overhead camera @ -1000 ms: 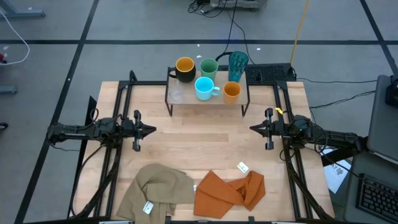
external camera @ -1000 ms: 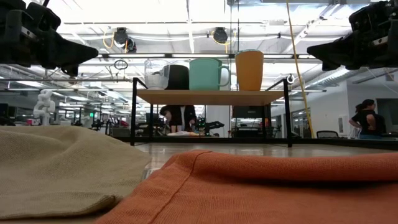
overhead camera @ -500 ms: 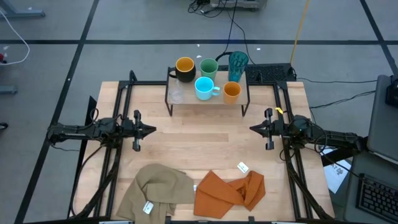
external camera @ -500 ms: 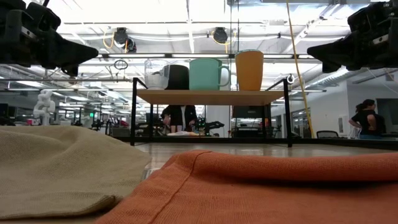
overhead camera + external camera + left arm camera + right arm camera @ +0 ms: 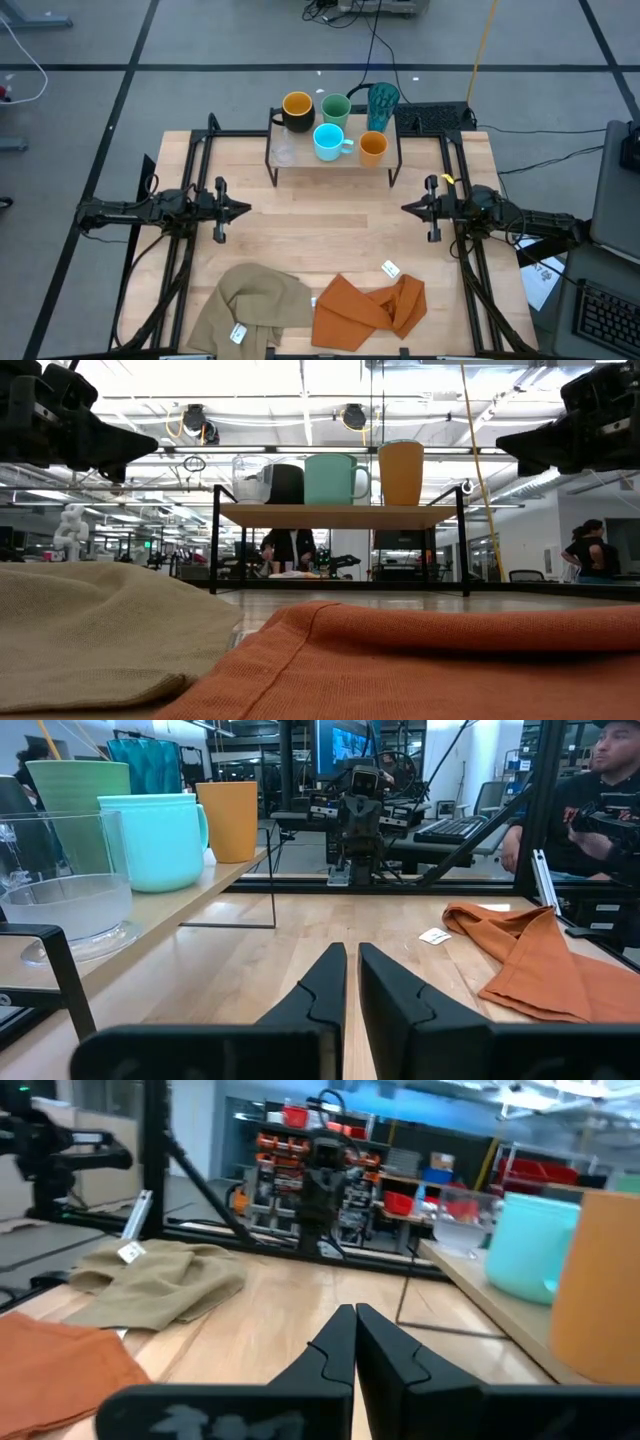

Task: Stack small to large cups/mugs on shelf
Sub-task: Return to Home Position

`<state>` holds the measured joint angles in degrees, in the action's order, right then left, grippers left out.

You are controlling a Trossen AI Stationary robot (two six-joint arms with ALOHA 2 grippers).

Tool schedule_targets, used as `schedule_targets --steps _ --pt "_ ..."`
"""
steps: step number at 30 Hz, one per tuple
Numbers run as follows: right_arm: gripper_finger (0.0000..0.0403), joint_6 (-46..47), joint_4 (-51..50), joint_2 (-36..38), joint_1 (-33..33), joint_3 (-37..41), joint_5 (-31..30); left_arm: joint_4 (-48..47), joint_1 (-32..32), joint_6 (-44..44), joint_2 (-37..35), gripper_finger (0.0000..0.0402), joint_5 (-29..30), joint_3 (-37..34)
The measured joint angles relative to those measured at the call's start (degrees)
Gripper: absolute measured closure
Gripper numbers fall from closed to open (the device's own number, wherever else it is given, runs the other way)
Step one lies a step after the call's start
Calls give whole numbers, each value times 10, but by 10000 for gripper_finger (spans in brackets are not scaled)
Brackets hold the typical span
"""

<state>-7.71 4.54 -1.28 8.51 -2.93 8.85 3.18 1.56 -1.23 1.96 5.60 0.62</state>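
All six cups stand on the shelf (image 5: 335, 160) at the table's far edge. In the back row are the black mug (image 5: 296, 109), the green cup (image 5: 336, 108) and the teal tumbler (image 5: 382, 103). In front stand the clear cup (image 5: 284, 150), the light blue mug (image 5: 329, 142) and the orange cup (image 5: 372, 147). My left gripper (image 5: 247, 209) hovers shut over the table's left side, pointing right. My right gripper (image 5: 406, 207) hovers shut over the right side, pointing left. Both are nearer than the shelf and touch nothing.
A tan cloth (image 5: 250, 305) and an orange cloth (image 5: 368, 307) lie crumpled at the table's near edge, with a small white tag (image 5: 390, 268) beside them. Bare wood (image 5: 325, 225) lies between the grippers. People show in the room beyond the table.
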Motion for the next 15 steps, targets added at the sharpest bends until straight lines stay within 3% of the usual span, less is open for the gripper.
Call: schedule_targets --steps 4,15 --pt "403 -39 13 0 0 0 32 0 0 0 0 369 0 0" --pt "403 -50 48 0 0 0 32 0 0 0 0 369 0 0"
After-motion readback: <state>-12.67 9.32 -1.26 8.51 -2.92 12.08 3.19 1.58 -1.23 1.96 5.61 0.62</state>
